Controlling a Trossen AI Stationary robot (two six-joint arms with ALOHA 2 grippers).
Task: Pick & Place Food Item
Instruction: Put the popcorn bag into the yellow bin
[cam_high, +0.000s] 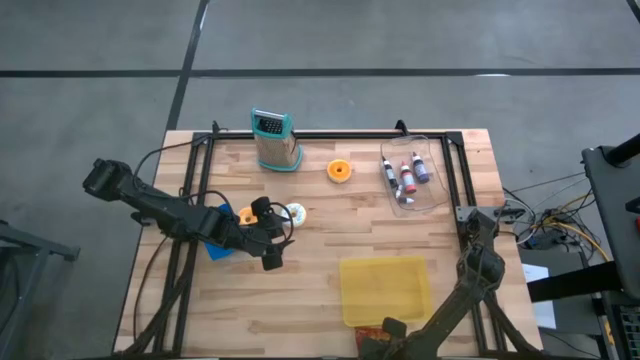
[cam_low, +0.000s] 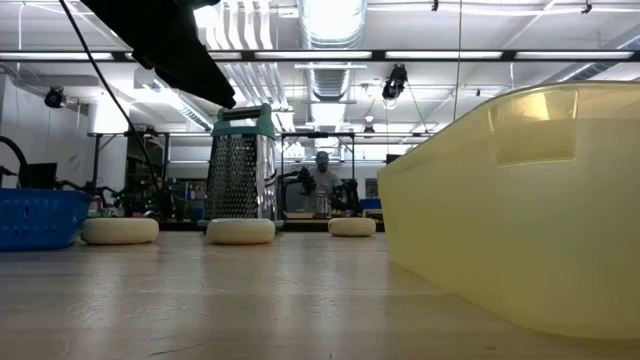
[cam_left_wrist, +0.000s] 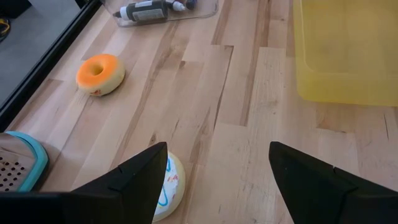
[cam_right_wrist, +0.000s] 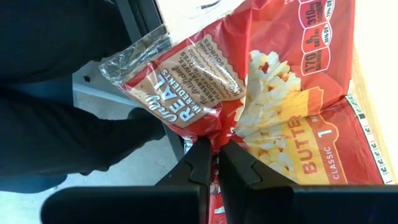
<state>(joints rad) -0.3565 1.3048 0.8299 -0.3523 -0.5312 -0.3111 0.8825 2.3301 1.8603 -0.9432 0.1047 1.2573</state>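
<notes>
On the left side of the wooden table (cam_high: 330, 250), the left arm is raised and stretched out, going from its base at the left edge towards the middle. Its wrist is above a blue basket (cam_high: 218, 246), and the left gripper (cam_high: 282, 238) is at the end of this long reach. In the left wrist view the two dark fingers (cam_left_wrist: 140, 180) stand wide apart with nothing between them, so this gripper is open. Under one of the fingers lies a white donut with coloured lines (cam_left_wrist: 168, 185), partly covered by it. An orange donut (cam_high: 340, 171) lies farther away on the table, apart from the gripper. A metal grater with teal trim (cam_high: 275, 140) stands upright near the back edge. To the right of the orange donut is a clear tray (cam_high: 420, 185) with some small bottles in it. Nearer the front, a yellow bin (cam_high: 385, 290) sits on the table, and it looks empty as far as I can see. The right arm rises from its base at the right edge, bends down and reaches to the front edge of the table, just in front of the yellow bin. There the right gripper (cam_right_wrist: 213, 163) is closed, with its fingers pinching the crumpled plastic of a red bag of butter popcorn (cam_right_wrist: 286, 106). The bag is at the front edge of the table, partly over it.
</notes>
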